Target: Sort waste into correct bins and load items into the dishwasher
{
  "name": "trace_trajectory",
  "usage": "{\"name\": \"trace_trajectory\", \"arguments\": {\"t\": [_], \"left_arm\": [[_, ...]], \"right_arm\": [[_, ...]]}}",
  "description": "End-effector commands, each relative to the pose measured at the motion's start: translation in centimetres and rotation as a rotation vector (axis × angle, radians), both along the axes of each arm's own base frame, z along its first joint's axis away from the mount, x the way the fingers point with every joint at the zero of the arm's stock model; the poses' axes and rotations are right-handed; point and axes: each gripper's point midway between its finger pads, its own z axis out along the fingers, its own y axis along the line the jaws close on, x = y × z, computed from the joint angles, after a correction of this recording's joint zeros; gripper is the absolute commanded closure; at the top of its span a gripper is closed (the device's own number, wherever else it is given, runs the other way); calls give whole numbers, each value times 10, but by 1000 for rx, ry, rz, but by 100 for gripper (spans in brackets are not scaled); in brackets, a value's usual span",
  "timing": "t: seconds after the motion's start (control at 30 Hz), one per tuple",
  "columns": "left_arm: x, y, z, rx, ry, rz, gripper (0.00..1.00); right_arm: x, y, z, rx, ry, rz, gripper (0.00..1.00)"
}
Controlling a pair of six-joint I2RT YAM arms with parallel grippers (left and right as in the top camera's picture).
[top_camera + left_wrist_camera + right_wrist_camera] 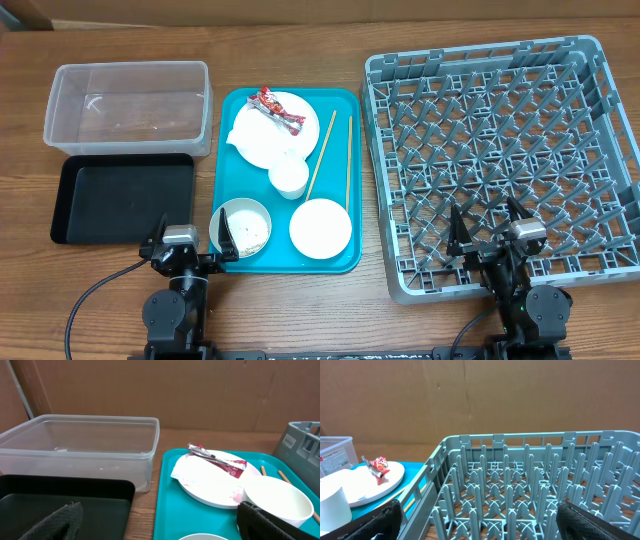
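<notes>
A teal tray [235, 185] holds a white plate [268, 145] with the red-and-white wrapper [277, 108] and white napkin [243, 135] on it. The tray also holds a small cup [289, 176], a bowl with rice grains [243, 228], an upturned bowl [320, 228] and two chopsticks [322, 152]. The grey dish rack [378, 150] stands at the right. The clear tub [130, 105] and black tray [125, 195] lie at the left. My left gripper [188, 248] [165, 522] is open, between the black tray and the teal tray. My right gripper [492, 232] [480, 522] is open over the rack's near edge.
Brown cardboard walls stand behind the table. In the left wrist view the wrapper [220, 460] lies on the plate [210, 487] beyond the cup [277, 500]. The rack's upright pegs [530, 490] fill the right wrist view.
</notes>
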Motion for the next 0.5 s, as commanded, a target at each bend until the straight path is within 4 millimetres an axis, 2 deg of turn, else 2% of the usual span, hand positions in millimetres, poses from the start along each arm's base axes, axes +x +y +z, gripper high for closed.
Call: {"name": "trace_trajectory", "arguments": {"t": [0.0,0.37,0.47], "left_arm": [[0,4,1,20,-8,18,0],[0,3,2,18,-10,16,0],[0,-5,8,10,-39,-31,0]], "right_arm": [[0,0,-2,0,-4,-1,0],[0,2,-1,7,-4,11,0],[0,3,1,7,-15,18,0]]}}
